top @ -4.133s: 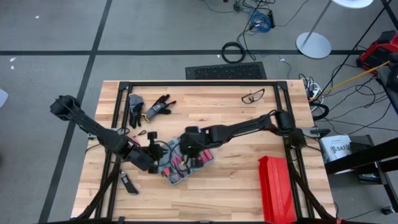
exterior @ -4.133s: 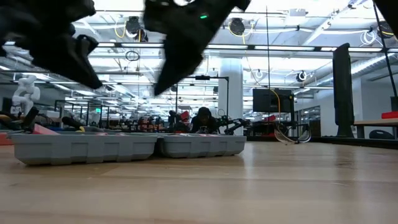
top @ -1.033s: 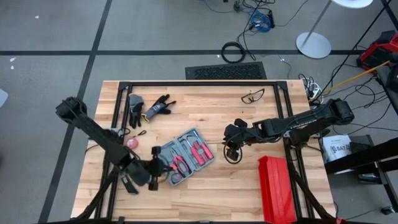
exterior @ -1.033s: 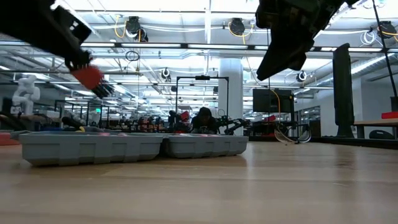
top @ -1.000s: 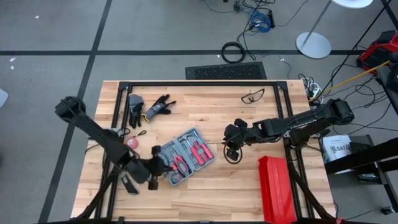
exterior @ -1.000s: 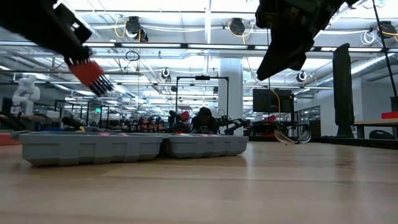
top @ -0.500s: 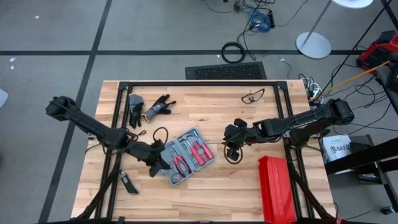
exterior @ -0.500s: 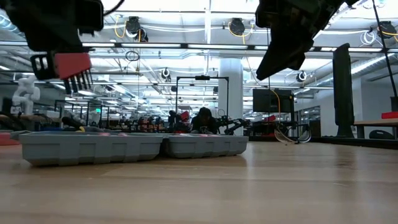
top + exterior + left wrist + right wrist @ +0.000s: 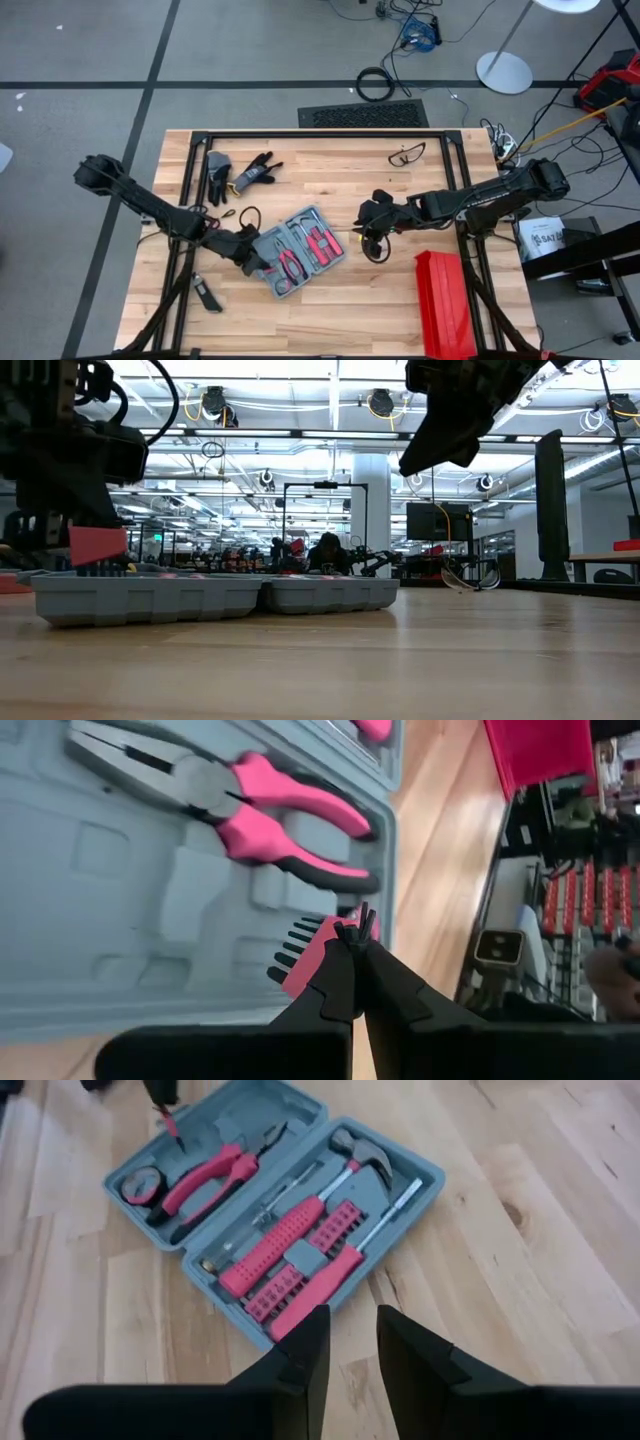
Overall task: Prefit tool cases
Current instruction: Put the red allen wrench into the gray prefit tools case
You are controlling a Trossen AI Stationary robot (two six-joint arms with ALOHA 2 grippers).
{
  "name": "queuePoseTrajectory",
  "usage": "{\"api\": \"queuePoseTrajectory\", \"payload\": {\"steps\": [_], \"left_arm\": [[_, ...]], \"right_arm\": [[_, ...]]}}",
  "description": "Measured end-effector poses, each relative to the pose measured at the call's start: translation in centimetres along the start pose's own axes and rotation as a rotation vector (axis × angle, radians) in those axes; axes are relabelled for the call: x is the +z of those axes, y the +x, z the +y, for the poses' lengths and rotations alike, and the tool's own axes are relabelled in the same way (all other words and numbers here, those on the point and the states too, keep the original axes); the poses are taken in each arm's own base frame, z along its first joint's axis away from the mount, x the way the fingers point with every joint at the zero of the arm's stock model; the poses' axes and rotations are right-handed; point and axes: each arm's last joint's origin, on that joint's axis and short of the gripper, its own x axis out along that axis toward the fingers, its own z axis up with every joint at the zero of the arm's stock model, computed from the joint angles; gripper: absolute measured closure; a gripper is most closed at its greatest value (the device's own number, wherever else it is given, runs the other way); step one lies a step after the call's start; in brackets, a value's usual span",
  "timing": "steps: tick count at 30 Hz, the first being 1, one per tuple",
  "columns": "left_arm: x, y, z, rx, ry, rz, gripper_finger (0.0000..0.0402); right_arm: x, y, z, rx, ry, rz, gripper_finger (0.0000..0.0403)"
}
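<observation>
The blue-grey tool case (image 9: 298, 250) lies open on the table, both halves flat (image 9: 215, 595). Its grey slots hold pink pliers (image 9: 270, 810), a hammer, a screwdriver and bits (image 9: 300, 1240). My left gripper (image 9: 260, 264) hangs over the case's near-left half, shut on a pink holder of black hex keys (image 9: 97, 547). My right gripper (image 9: 368, 222) hovers open (image 9: 350, 1340) above the table, to the right of the case and touching nothing. My left gripper (image 9: 352, 925) pinches the pink hex-key holder (image 9: 312, 965) between its two fingers, coming from above and pointing down at the case. The black keys (image 9: 288, 958) stick out beyond the fingers. The holder's lower edge is at the case's rim; whether it touches the tray, I cannot tell.
A long red ribbed box (image 9: 443, 300) lies near the table's near-right corner. Black gloves (image 9: 240, 172) and safety glasses (image 9: 406, 153) lie toward the far edge. A black cable loop (image 9: 375, 248) sits below my right gripper, and a small dark tool (image 9: 207, 295) lies near-left.
My left gripper has swung from beside the case's near-left corner to over its left half and come down. The hex-key holder has turned from slanted to keys pointing down and dropped from well above the case to rim level. The right gripper has pulled back from over the case to the right of it and risen a little.
</observation>
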Motion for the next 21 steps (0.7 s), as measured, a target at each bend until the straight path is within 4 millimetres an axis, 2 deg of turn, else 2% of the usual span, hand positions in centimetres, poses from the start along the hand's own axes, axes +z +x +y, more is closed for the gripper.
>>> {"api": "queuePoseTrajectory", "payload": {"steps": [5, 10, 21], "left_arm": [[-0.1, 0.0, 0.5, 0.009, -0.009, -0.001, 0.0394], [0.0, 0.0, -0.1, -0.124, -0.022, -0.024, 0.0394], [-0.1, 0.1, 0.5, -0.071, -0.083, -0.033, 0.0394]], "right_arm": [[0.2, 0.0, 0.1, 0.009, -0.004, -0.021, 0.0323], [0.1, 0.4, 0.1, 0.003, -0.017, -0.008, 0.0323], [-1.5, 3.9, 0.3, -0.041, -0.047, 0.102, 0.0323]]}}
